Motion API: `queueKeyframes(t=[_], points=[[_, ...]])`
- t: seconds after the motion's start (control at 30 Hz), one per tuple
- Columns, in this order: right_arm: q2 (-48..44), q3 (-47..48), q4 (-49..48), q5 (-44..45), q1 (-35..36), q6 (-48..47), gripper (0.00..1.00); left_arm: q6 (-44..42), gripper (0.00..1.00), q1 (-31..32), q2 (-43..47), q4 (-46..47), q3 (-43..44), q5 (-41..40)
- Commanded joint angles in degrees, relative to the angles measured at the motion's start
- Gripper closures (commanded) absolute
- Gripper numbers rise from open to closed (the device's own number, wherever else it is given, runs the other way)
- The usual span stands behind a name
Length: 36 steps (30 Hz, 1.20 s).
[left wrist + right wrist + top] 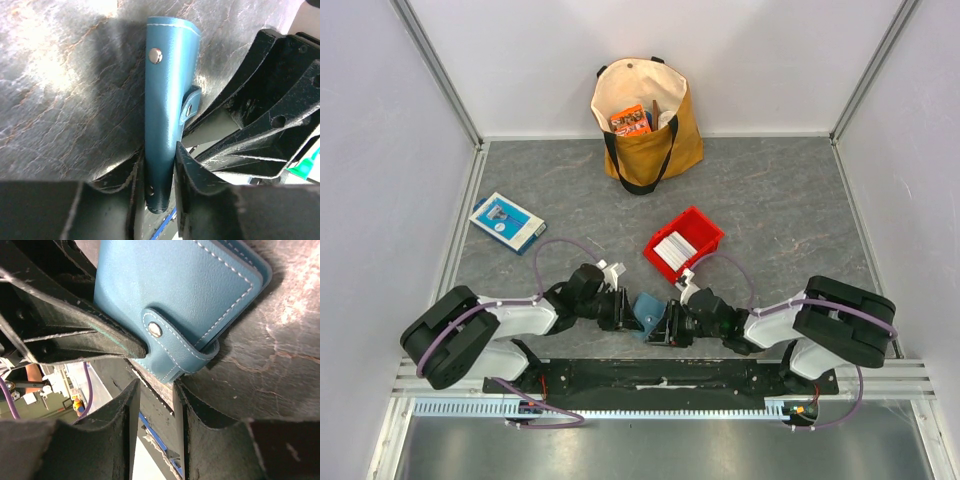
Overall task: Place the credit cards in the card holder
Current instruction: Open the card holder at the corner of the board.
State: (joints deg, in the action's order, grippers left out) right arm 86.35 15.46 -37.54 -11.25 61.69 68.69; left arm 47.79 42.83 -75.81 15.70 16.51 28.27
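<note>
Both part-closed — left end effector (159, 167) pinches the card holder (167, 90), hold of right end effector (155, 390) unclear.

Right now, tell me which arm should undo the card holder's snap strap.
Right. The left gripper is shut on the card holder, holding it edge-on, so it is busy. The right gripper is open, with the snap strap right in front of it, so it can probably pull that loose.

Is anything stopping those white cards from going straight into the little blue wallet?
Yes, the card holder itself: it is folded shut, its strap lying across the front, apparently snapped. The left fingers clamp it. The credit cards lie in the red bin just beyond it; nothing else visible stands between them.
</note>
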Motion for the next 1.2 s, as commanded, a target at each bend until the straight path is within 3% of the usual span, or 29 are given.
queueKeyframes(t=[0.0, 0.1, 0.23, 0.33, 0.5, 0.63, 0.97, 1.17], points=[[1.8, -0.4, 3.3, 2.4, -0.1, -2.4, 0.59, 0.0, 0.76, 0.2, -1.5, 0.3, -0.2, 0.9], [-3.8, 0.4, 10.3, 3.9, -0.3, -7.3, 0.57, -3.6, 0.89, 0.1, -1.5, -6.2, 2.7, -0.6], [-18.1, 3.3, 22.9, 9.0, -1.0, -18.3, 0.54, -10.0, 0.98, 0.2, -2.2, -17.7, 8.6, -1.8], [-22.8, 6.4, 28.2, 9.7, -3.1, -27.3, 0.55, -14.1, 0.98, 0.1, -2.9, -22.2, 11.2, -0.6], [-15.1, 12.6, 27.8, -1.8, -7.5, -37.2, 0.56, -19.5, 0.98, 0.1, -5.6, -26.0, 14.2, 2.5], [-8.0, 15.7, 27.3, -5.8, -8.9, -40.6, 0.58, -20.8, 0.98, 0.1, -8.7, -26.4, 16.0, 4.4], [-5.0, 13.1, 29.0, -6.3, -9.3, -42.7, 0.57, -23.2, 0.98, 0.1, -10.7, -28.0, 18.6, 3.5], [1.0, 14.4, 26.7, -17.0, -9.3, -44.0, 0.65, -23.5, 0.98, 0.1, -10.8, -27.7, 19.3, 3.5]])
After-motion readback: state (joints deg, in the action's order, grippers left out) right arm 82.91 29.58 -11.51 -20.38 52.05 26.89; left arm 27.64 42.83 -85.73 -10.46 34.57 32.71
